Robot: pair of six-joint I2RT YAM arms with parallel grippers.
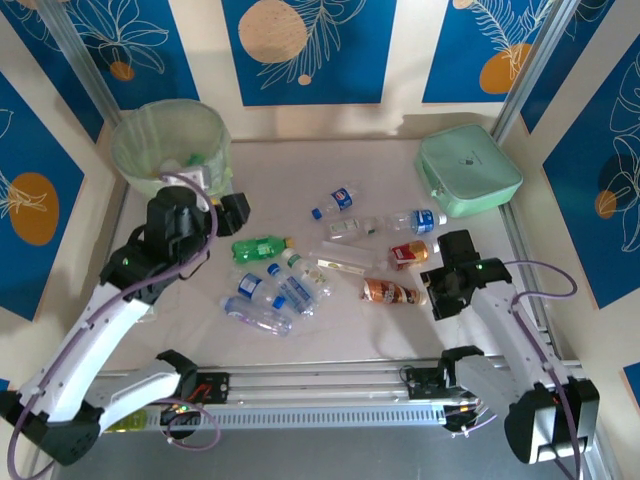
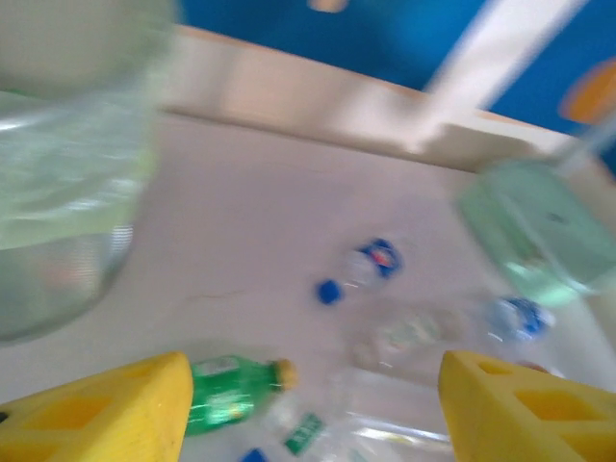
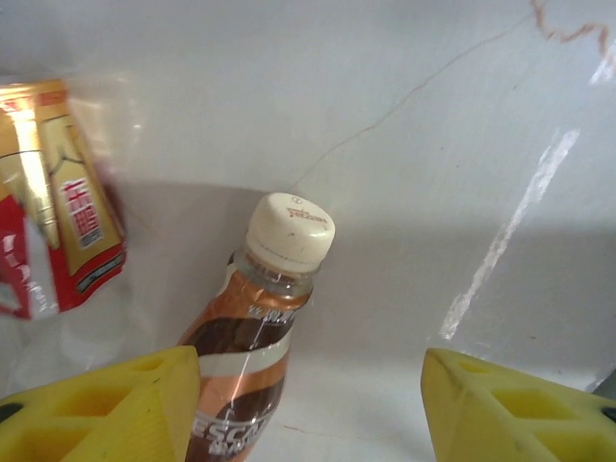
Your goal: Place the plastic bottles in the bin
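Plastic bottles (image 1: 292, 288) lie scattered across the middle of the table (image 1: 280, 165), apart from the bin (image 1: 135, 165), which stands at the far left corner. We judge them light, thin-walled and springy, likely to roll or squirt out of a pinch. The stiff neck or the labelled waist looks like the safest hold.

Our right gripper (image 3: 313, 371) hangs low over the brown bottle (image 3: 252, 318), which lies beside a red-labelled bottle (image 3: 58, 221). Its fingers are parted, with the neck and pale cap (image 3: 291, 231) between them. The neck sits close to the left finger and the right finger is well clear, so nothing is gripped.

Our left gripper (image 2: 316, 371) hovers between bin and pile, tilted toward the green bottle (image 2: 226, 390), jaws spread and empty. That arm reaches forward with its elbow bent.
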